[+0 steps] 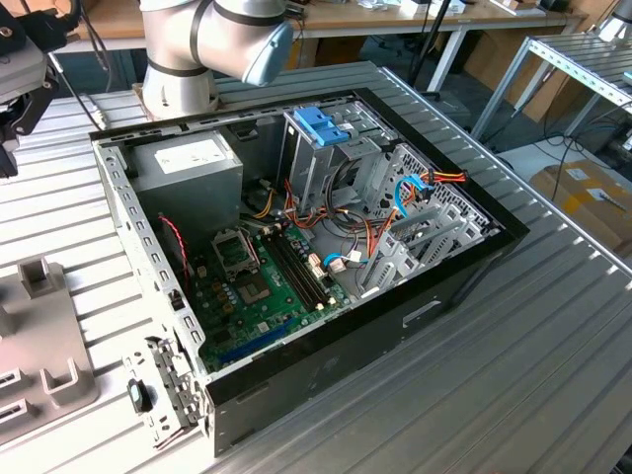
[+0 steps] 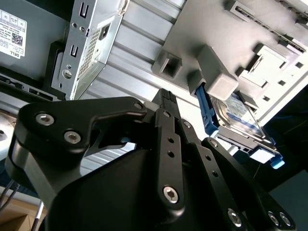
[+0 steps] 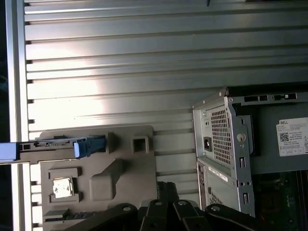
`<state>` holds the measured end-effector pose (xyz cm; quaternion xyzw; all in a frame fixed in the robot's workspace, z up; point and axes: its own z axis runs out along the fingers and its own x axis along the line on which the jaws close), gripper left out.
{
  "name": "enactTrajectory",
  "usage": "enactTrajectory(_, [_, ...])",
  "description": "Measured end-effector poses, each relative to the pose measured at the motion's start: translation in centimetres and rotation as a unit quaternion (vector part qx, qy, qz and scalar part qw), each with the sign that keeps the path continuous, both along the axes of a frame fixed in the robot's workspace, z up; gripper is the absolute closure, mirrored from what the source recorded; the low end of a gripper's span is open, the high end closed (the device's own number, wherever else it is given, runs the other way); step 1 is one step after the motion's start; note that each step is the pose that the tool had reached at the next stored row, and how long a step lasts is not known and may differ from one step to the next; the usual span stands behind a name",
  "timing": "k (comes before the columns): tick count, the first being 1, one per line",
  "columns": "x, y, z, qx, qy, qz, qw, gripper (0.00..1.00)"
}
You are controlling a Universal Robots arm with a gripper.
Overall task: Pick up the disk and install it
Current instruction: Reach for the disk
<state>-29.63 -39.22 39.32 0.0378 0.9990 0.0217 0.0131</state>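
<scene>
A hard disk (image 2: 240, 120) stands on edge in a slot of a grey fixture block (image 2: 207, 24), which sits on a slatted metal table (image 2: 134, 48) beside an open computer case (image 1: 326, 247). In the second wrist view the disk's white-and-blue label (image 2: 237, 109) faces outward, with a blue carrier rail (image 2: 204, 108) along its side. In the first wrist view the disk (image 3: 48, 144) is seen edge-on, one end jutting past the fixture on the side away from the case. The black gripper (image 3: 166, 187) hangs above the table, its fingers drawn close together with nothing between them. The tips line up with the bare strip of slats between fixture and case. The disk sits well apart from the fingers, untouched, with part of the fixture block between them. In the exterior view the fixture lies to the exterior view's left of the case. Inside the case, a metal drive cage (image 1: 316, 163) topped by a blue latch (image 1: 321, 123) stands beside the power supply (image 1: 188, 163) and the green motherboard (image 1: 262, 286). The arm's grey base (image 1: 183, 59) rises behind the case.
</scene>
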Motion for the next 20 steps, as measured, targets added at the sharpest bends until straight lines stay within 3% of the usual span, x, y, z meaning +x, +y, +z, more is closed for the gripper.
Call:
enactTrajectory(9, [-0.06, 1.34, -0.03, 0.0000, 0.0000, 0.000, 1.00000, 0.89])
enactTrajectory(20, [-0.17, 2.37, -0.06, 0.0000, 0.0000, 0.000, 1.00000, 0.89])
